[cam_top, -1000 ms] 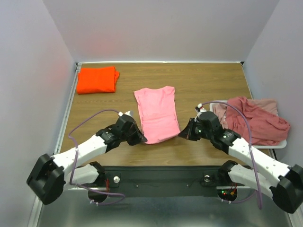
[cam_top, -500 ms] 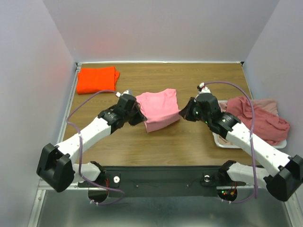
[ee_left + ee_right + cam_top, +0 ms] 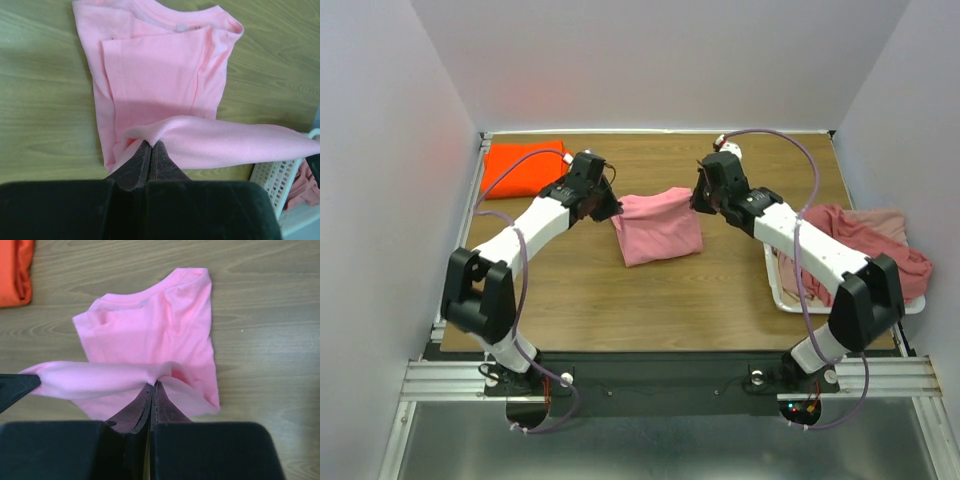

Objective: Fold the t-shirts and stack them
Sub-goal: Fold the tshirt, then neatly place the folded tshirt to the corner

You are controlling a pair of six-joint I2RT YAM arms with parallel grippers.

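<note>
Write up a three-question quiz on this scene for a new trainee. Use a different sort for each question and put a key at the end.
1. True or false: the left gripper and the right gripper are both shut on the pink t-shirt.
2. Where does the folded orange t-shirt lie?
A. at the far left corner of the table
B. at the near edge, between the arm bases
C. under the pink t-shirt
3. Fill in: the unfolded rose shirts lie heaped on a white ____ at the right side.

Key: 1 true. 2 A. 3 tray.
</note>
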